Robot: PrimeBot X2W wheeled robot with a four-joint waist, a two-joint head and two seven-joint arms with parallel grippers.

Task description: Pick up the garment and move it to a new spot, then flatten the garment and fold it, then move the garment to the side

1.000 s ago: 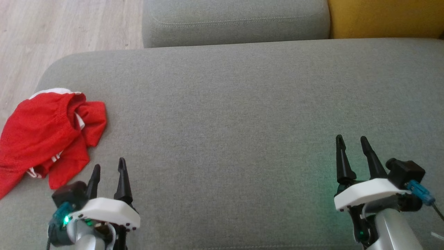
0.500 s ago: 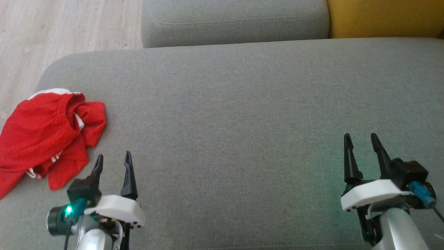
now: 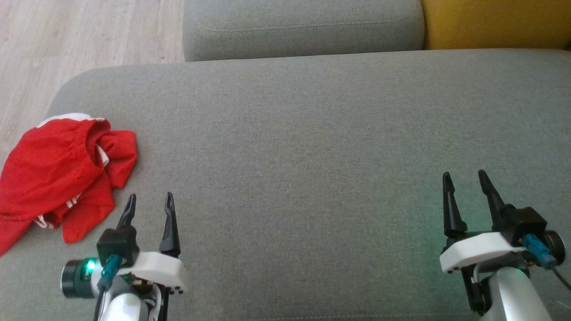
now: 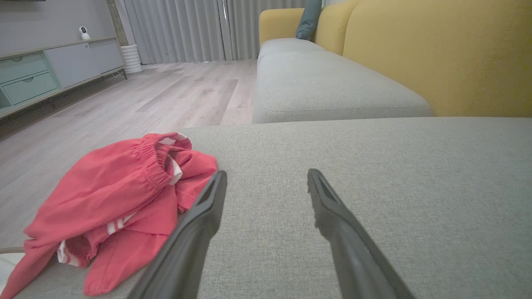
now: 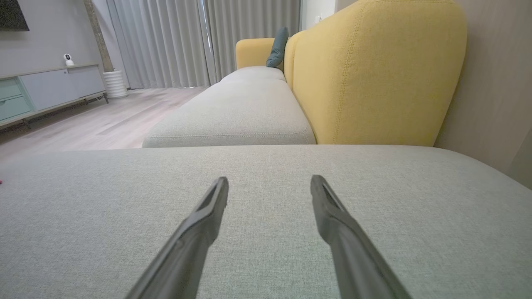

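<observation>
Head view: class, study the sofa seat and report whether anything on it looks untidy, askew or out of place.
The red mesh garment with white trim lies crumpled in a heap at the left edge of the grey fabric seat cushion. It is folded over itself, and its left part seems to spill over the edge. Nothing else looks odd.

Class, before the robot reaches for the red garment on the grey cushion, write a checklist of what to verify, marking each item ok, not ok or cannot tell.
1. Open, empty left gripper: ok.
2. Open, empty right gripper: ok.
3. The red garment lies close beside the left gripper: ok.
4. The red garment lies flat: not ok, crumpled.
5. Bare grey cushion for a new spot: ok.
6. Whole red garment on the grey cushion: cannot tell.
</observation>
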